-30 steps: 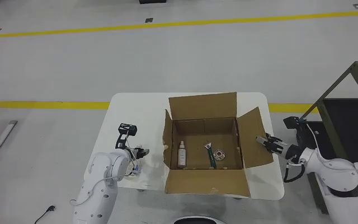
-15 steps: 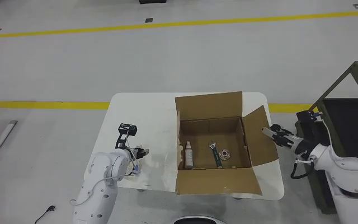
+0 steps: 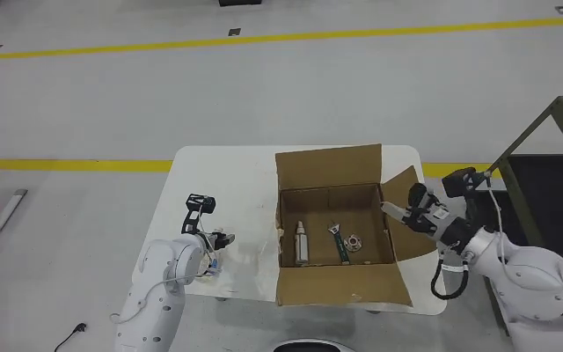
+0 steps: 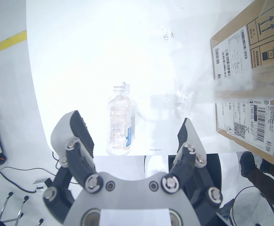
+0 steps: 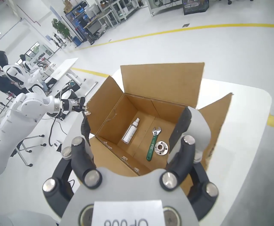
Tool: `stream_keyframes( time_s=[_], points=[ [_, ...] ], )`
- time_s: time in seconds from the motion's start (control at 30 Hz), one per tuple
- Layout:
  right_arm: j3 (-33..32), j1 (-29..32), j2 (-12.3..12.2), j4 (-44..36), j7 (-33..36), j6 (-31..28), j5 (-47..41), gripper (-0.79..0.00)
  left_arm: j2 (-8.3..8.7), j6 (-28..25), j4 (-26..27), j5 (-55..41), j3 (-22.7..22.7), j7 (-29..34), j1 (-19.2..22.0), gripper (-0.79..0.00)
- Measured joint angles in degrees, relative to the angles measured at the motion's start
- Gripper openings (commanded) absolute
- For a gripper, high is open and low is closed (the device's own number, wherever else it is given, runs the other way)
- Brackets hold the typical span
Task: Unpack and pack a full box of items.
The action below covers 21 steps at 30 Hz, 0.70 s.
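Looking at it, I'd say the unpacking is only partway: one clear bottle (image 4: pixel 119 126) lies on the table (image 4: pixel 85 42) right in front of the left gripper (image 4: pixel 130 123), fingers spread wide, empty. The right gripper (image 5: pixel 136 117), also wide and holding nothing, hangs over a side flap of the box (image 5: pixel 160 83), with a spray bottle (image 5: pixel 130 131), wrench (image 5: pixel 153 143) and metal ring (image 5: pixel 161 148) down inside ahead of it. Repacking hasn't started, I'd guess.

A robotics lab in a factory-like hall: a wide pale floor (image 3: pixel 264 97) with yellow lines (image 3: pixel 264 39), shelves (image 5: pixel 72 15) of bins, workbenches (image 5: pixel 100 19), a potted plant (image 5: pixel 61 27), and other white robots (image 5: pixel 12 71).
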State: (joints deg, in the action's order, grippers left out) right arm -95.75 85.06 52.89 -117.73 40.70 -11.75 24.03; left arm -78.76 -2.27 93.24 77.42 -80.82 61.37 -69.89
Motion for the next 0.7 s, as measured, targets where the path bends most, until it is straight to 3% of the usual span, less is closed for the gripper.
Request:
stream_keyframes(
  time_s=[0.37, 0.7],
  points=[
    [22.1, -14.4, 2.2, 14.5, 3.1, 13.9, 13.7, -0.785, 0.00, 0.0, 0.0, 0.0, 0.0, 0.0, 0.0, 0.000],
    [22.4, -14.7, 2.3, 14.9, 3.0, 14.0, 13.7, -0.785, 0.00, 0.0, 0.0, 0.0, 0.0, 0.0, 0.0, 0.000]
  ],
)
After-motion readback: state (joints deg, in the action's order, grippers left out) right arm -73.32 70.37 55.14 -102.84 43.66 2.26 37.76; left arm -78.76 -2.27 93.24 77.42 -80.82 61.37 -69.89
